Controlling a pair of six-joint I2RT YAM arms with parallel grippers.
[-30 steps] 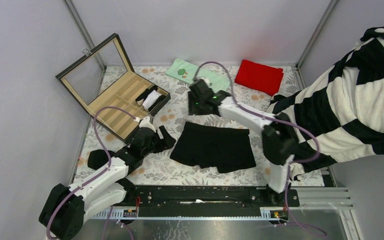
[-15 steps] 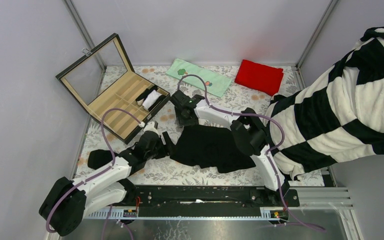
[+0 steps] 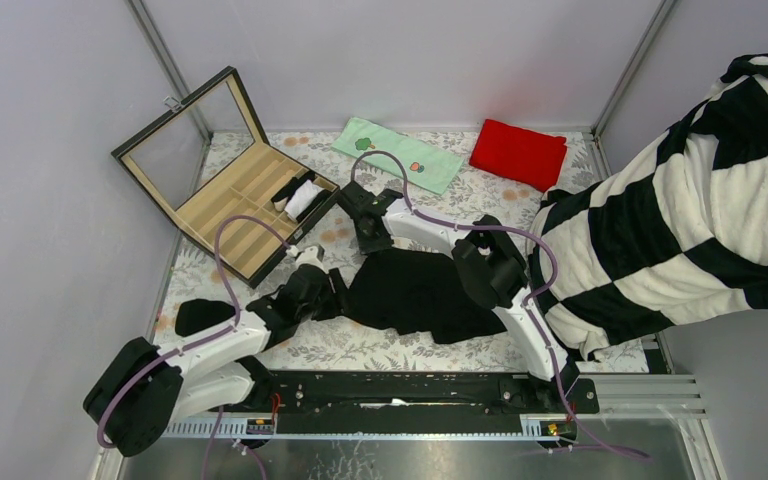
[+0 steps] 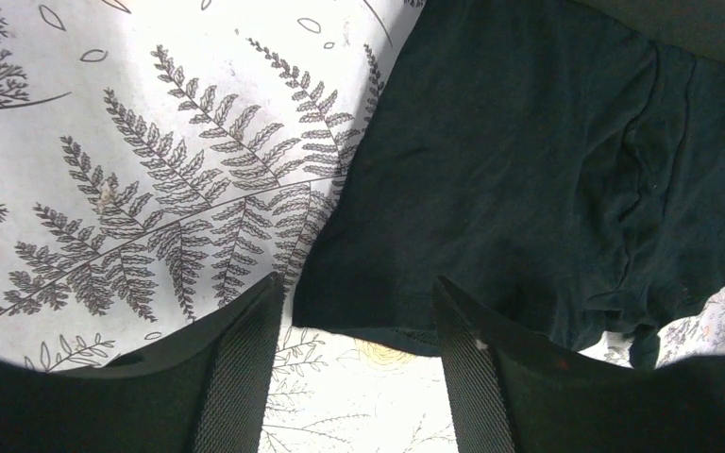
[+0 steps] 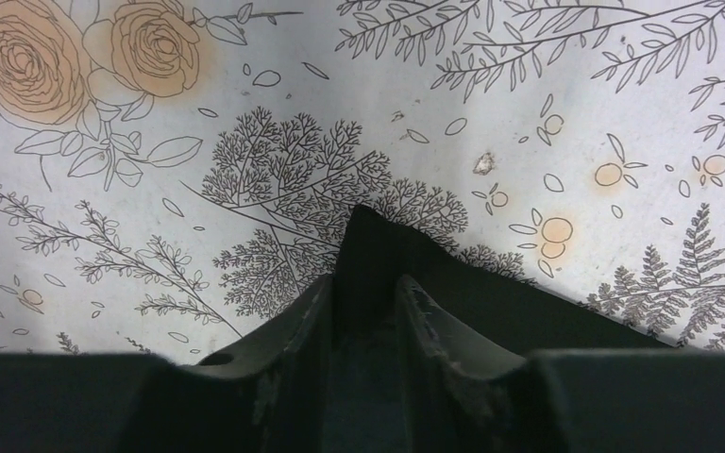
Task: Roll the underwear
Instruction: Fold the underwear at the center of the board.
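While the flowered table cover (image 3: pixel 360 345) is spread over the whole work surface, the black underwear (image 3: pixel 420 295) is laid flat near its middle, between the two arms. Its far left corner lies between the still-closing fingers of the right gripper (image 5: pixel 366 302). The left gripper (image 4: pixel 359 349) is spread wide astride the left hem, perhaps touching it, with nothing clamped.

Matt black cloth underwear (image 4: pixel 529 189) on smooth printed table cover (image 4: pixel 151 142).

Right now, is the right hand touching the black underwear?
Touching. The right wrist view shows the right hand closing on a corner of the underwear, with the cloth between its two fingers.
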